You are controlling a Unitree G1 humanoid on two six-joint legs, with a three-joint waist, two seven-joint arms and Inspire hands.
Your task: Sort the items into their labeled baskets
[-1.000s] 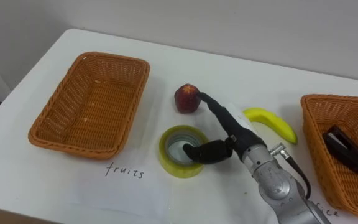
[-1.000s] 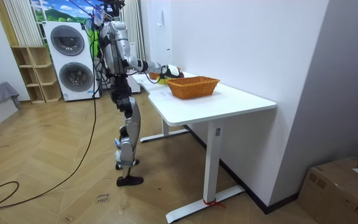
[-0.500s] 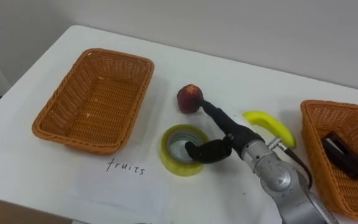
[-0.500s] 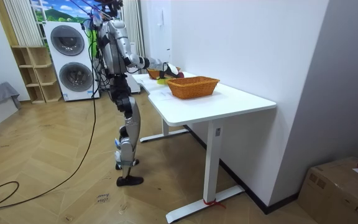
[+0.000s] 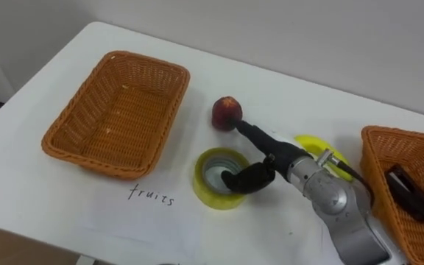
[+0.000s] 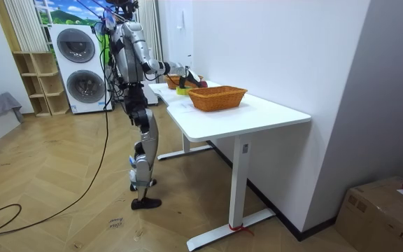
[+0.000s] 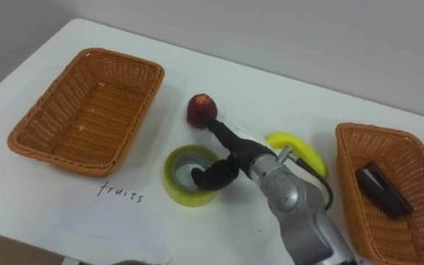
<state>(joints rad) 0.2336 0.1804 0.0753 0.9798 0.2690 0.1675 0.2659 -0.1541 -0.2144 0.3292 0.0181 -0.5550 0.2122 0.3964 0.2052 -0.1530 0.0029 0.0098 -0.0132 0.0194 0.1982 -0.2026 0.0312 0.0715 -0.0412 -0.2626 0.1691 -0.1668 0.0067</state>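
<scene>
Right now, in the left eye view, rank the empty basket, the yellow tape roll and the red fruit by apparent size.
1. empty basket, clearly largest
2. yellow tape roll
3. red fruit, smallest
The fruit lies slightly farther from the camera, but the difference is plain.

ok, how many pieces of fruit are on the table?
2: a round red fruit just beyond the yellow tape roll, and a yellow banana partly hidden behind the right hand.
</scene>
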